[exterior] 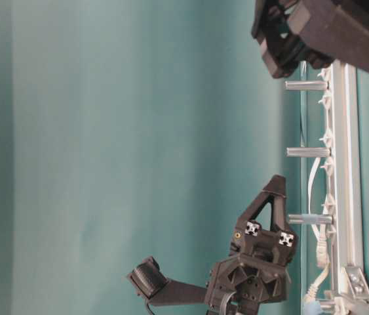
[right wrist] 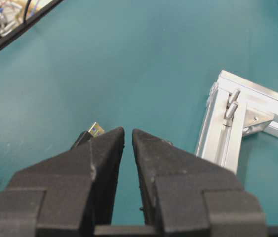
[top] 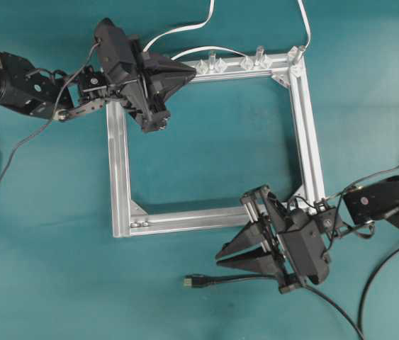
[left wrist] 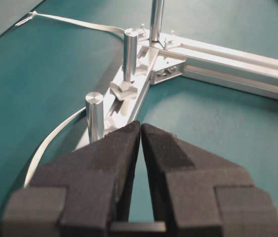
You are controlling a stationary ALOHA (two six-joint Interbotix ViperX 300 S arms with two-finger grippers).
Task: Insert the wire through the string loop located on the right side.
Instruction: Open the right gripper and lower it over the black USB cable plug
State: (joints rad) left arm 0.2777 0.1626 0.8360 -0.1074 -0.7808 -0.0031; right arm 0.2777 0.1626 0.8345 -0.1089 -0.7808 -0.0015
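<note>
your left gripper (top: 192, 69) sits over the upper left corner of the aluminium frame (top: 119, 170), pointing along its top bar. in its wrist view its fingertips (left wrist: 129, 136) are pressed nearly together, only a thin slit between them, with nothing pinched. ahead of them you see metal posts (left wrist: 130, 52) standing upright on that bar, and flat white cables (left wrist: 55, 143) curving over the teal table (top: 206, 142) beside it.

your right gripper (top: 220, 256) hangs just below the frame's bottom bar, near the lower right corner, pointing toward the left of the overhead view. its fingers (right wrist: 104, 148) are also drawn close, a narrow gap left between the pads, and they hold nothing.

the wire (top: 256, 279) lies flat on the table just beneath your right gripper. its plug (top: 195, 281) rests free, metal tip pointing left, and the cable runs right, under the arm, toward the lower right edge. in the right wrist view the gold tip of the plug peeks out just left of the left pad, low on the table and apart from it.

you can't make out the string loop in any view; the right bar of the frame, where the arm crosses it, is too cluttered to tell
</note>
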